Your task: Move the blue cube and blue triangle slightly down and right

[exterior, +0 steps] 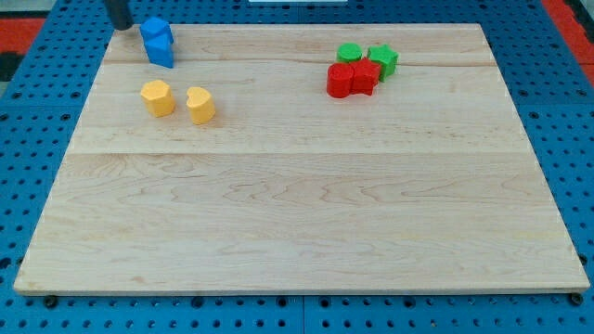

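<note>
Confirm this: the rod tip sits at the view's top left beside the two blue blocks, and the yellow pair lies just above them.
Not quite. In the camera view my tip is at top left beside the blue blocks, but the yellow pair lies below them, not above.

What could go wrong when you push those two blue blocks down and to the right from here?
My tip sits at the view's top left, just left of the touching blue blocks. Pushed off-centre, the pair may split or rotate, so only one travels. The two yellow blocks lie just below them, so a push that runs too far could knock those. The blue pair also sits near the board's top edge, leaving little room to get behind it.
</note>
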Robot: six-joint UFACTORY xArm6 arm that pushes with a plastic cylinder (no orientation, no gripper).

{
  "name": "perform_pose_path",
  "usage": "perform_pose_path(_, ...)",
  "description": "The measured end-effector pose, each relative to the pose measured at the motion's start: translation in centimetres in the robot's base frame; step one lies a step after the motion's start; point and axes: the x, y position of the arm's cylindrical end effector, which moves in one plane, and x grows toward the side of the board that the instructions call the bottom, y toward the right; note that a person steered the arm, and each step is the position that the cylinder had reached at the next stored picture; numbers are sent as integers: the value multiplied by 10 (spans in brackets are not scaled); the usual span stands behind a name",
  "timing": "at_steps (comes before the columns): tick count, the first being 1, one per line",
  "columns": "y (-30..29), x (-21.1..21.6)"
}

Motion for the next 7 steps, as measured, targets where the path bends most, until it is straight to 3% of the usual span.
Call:
perform_pose_path(1, 44, 0)
perform_pose_path(4, 68, 9)
perform_pose_path(7, 32, 35)
